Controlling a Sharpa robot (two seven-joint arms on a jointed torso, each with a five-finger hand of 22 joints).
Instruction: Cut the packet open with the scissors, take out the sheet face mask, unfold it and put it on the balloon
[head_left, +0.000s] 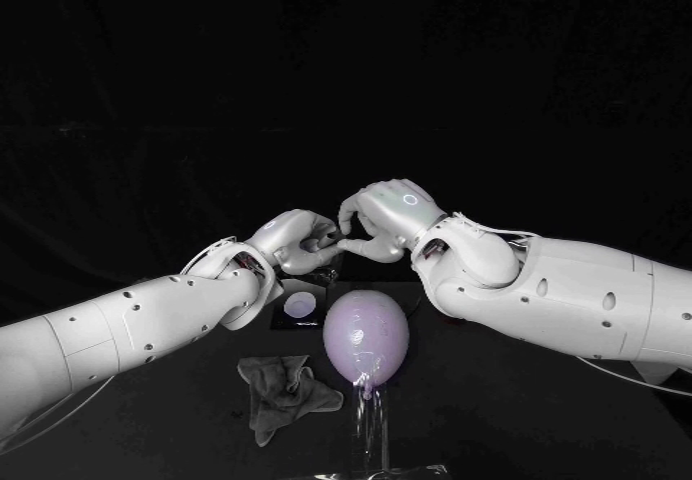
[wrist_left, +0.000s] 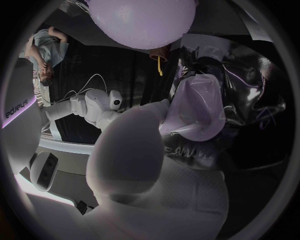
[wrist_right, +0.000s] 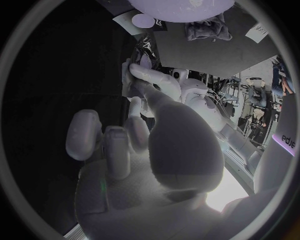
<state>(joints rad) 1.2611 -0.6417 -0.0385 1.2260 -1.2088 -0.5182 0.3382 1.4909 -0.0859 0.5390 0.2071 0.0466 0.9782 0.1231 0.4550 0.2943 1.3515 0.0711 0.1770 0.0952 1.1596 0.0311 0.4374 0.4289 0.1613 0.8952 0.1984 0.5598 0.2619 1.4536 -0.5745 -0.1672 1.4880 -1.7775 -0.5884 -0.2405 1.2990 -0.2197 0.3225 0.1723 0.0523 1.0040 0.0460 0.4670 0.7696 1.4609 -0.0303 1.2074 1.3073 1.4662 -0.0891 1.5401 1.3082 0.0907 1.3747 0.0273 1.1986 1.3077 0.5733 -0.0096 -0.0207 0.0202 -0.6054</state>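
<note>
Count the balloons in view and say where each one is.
1. The balloon sits on a thin stand between the left arm and right arm, a crumpled grey cloth lying beside it. Others could be hidden behind the arms.

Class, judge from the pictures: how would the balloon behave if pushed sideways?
The balloon looks inflated and smooth, so it is probably light and slippery. Perched on a thin clear stand, it may wobble or tip easily.
</note>
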